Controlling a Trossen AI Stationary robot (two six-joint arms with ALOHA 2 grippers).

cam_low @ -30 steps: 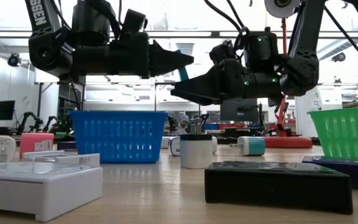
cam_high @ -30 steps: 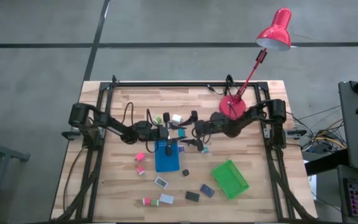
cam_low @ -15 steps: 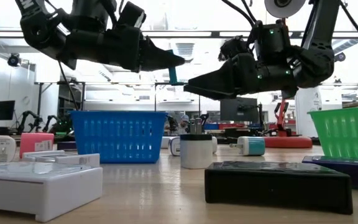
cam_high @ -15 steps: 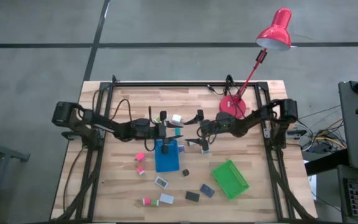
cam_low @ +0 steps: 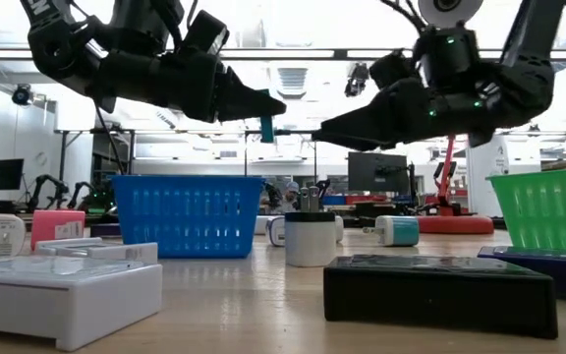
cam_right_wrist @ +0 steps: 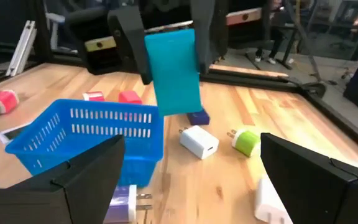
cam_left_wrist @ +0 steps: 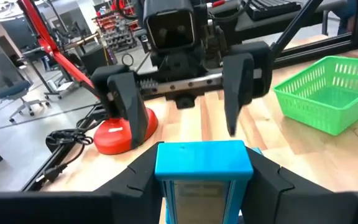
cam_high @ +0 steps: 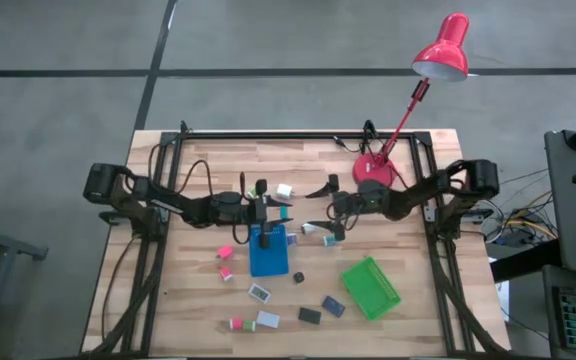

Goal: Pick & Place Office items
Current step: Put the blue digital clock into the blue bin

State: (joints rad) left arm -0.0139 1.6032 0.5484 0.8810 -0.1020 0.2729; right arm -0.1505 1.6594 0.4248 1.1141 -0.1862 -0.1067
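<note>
Gripping a light-blue block (cam_left_wrist: 203, 157) between its fingertips, the left gripper (cam_high: 275, 211) hangs in the air just above the far end of the blue tray (cam_high: 269, 257), the block upright and clear of the basket's rim. Facing it from the other side, the right gripper (cam_high: 313, 210) hovers at about the same height with its jaws spread wide and nothing between them, its tips near the block but apart from it. Below and beyond the two grippers, small office items (cam_high: 268, 320) lie scattered on the wooden table (cam_high: 198, 170), and the green tray (cam_high: 370, 287) sits off to the right gripper's side.
</note>
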